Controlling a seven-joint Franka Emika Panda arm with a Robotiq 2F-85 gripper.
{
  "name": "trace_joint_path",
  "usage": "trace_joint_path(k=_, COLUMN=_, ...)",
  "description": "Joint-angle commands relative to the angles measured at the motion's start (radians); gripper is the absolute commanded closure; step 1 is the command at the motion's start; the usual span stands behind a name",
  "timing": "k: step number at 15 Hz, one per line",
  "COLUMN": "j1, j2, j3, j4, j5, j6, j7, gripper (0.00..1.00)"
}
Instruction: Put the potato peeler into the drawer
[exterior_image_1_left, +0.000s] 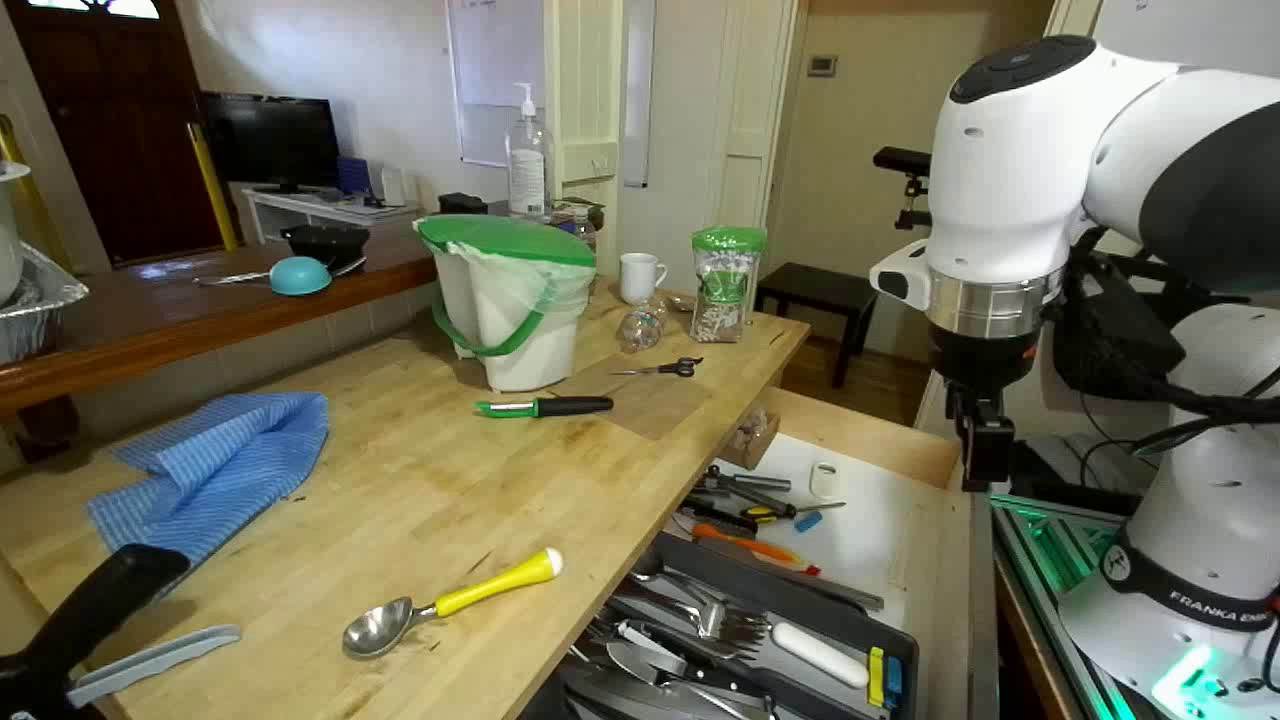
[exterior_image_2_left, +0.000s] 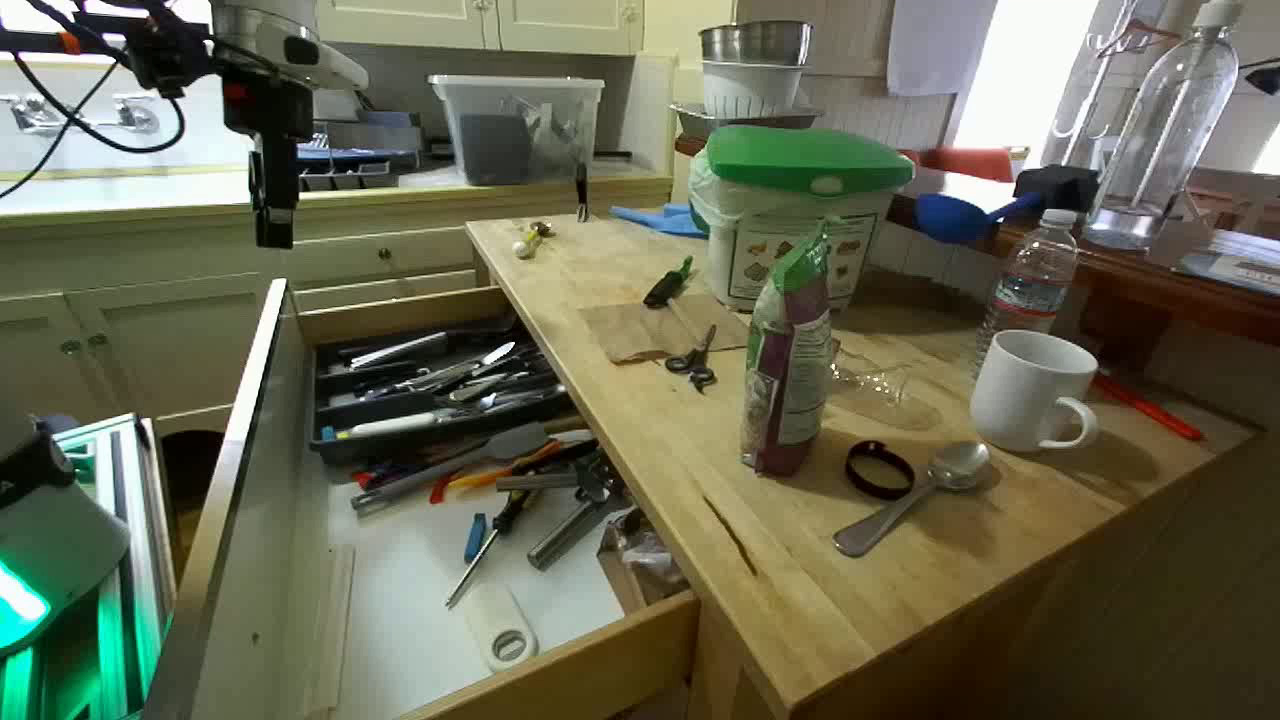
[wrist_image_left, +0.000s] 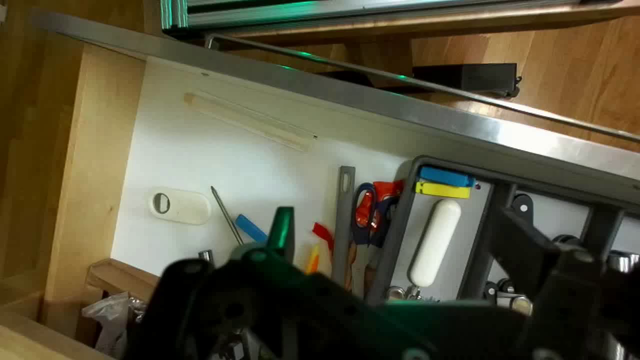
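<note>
The potato peeler, with a black handle and a green end, lies on the wooden countertop in both exterior views (exterior_image_1_left: 545, 407) (exterior_image_2_left: 668, 285). It is out of the wrist view. The drawer is pulled out below the counter edge in both exterior views (exterior_image_1_left: 905, 530) (exterior_image_2_left: 240, 440), and its metal front edge shows in the wrist view (wrist_image_left: 350, 92). My gripper hangs pointing down above the drawer front in both exterior views (exterior_image_1_left: 985, 465) (exterior_image_2_left: 273, 220), well away from the peeler. In the wrist view the gripper (wrist_image_left: 392, 217) has its fingers spread apart, with nothing between them.
A dark cutlery tray (exterior_image_1_left: 880, 625) and loose tools fill part of the drawer. On the counter are a green-lidded bucket (exterior_image_1_left: 530, 330), scissors (exterior_image_1_left: 670, 368), a yellow-handled scoop (exterior_image_1_left: 450, 605), a blue cloth (exterior_image_1_left: 225, 460), a bag (exterior_image_2_left: 790, 370) and a mug (exterior_image_2_left: 1030, 385).
</note>
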Motion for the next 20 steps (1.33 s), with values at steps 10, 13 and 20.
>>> trace_joint_path(k=10, j1=0.015, j2=0.002, j3=-0.013, j4=0.002, j5=-0.007, j6=-0.003, j7=0.007, gripper=0.00)
trace_joint_path(k=13, j1=-0.003, j2=0.024, j3=-0.007, j4=-0.004, j5=-0.038, j6=0.028, j7=0.027, gripper=0.00)
trace_joint_path(k=20, j1=-0.077, j2=0.256, j3=-0.059, j4=0.127, j5=-0.237, j6=0.336, j7=-0.017, gripper=0.00)
